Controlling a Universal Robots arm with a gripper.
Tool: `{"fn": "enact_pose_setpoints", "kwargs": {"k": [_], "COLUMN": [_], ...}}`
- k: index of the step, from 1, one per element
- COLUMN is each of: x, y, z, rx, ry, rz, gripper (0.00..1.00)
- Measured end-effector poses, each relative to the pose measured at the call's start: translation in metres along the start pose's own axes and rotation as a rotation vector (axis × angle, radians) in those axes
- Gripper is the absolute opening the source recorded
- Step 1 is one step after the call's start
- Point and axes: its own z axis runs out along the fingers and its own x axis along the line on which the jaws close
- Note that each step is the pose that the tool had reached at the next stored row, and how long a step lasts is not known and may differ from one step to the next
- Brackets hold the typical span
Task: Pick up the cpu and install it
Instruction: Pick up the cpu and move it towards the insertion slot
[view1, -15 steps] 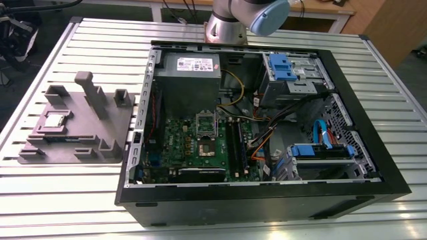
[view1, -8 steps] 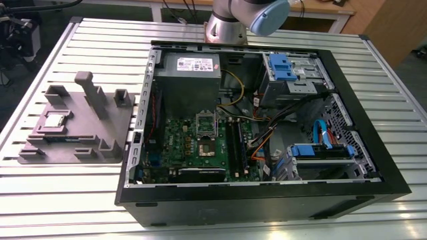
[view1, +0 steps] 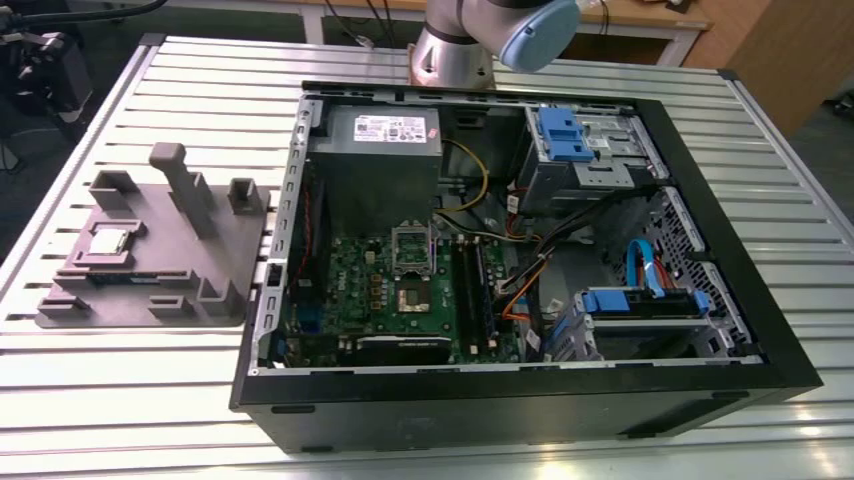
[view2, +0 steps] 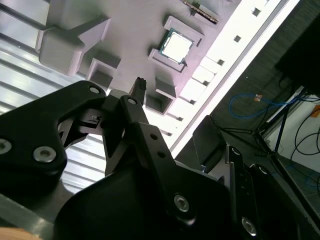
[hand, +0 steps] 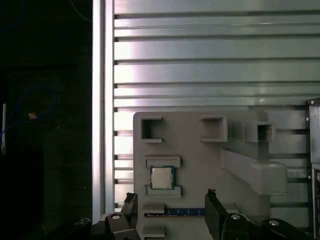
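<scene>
The hand (hand: 170, 199) is hanging empty, fingers partly open. Just beyond it the cpu (hand: 162, 177) is lying flat in a framed recess of the gray holder (hand: 200, 155), its edges reachable. Farther across the slatted tabletop (view1: 200, 80), the open computer case (view1: 507, 400) is leaving its socket (view1: 412, 292) uncovered.

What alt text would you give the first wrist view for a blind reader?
The cpu lies in a recess of a gray holder tray on a slatted metal table. The end effector hovers open near it, holding nothing.
</scene>
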Motion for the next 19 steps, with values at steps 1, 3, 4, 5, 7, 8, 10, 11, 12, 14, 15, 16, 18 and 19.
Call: {"fn": "enact_pose_setpoints", "kwargs": {"k": [1,3,4,5,7,8,10,11,12,14,15,16,18,19], "x": [0.0,0.0,0.0,-0.0001,-0.0001,-0.0001,-0.0001,-0.0001,-0.0001,-0.0001,-0.0001,-0.0002,-0.0002,-0.0002], "y": [0.0,0.0,0.0,-0.0001,-0.0001,-0.0001,-0.0001,-0.0002,-0.0002,-0.0002,-0.0002,-0.0002,-0.0002,-0.0002], "z": [0.0,0.0001,0.0012,0.0032,0.0036,0.0038,0.0041,0.0043,0.0045,0.0049,0.0051,0.0053,0.0059,0.0061], "rx": [0.0001,0.0,0.0,0.0001,0.0001,0.0,0.0,0.0,0.0001,0.0001,0.0001,0.0,0.0,0.0], "ry": [0.0001,0.0,-0.0001,0.0,0.0,-0.0001,-0.0001,-0.0001,-0.0001,0.0,0.0,-0.0001,-0.0001,-0.0001], "rz": [0.0,0.0,0.0,0.0,0.0,0.0,0.0,0.0,0.0,0.0,0.0,0.0,0.0,0.0], "gripper": [0.65,0.65,0.65,0.65,0.65,0.65,0.65,0.65,0.65,0.65,0.65,0.65,0.65,0.65]}}
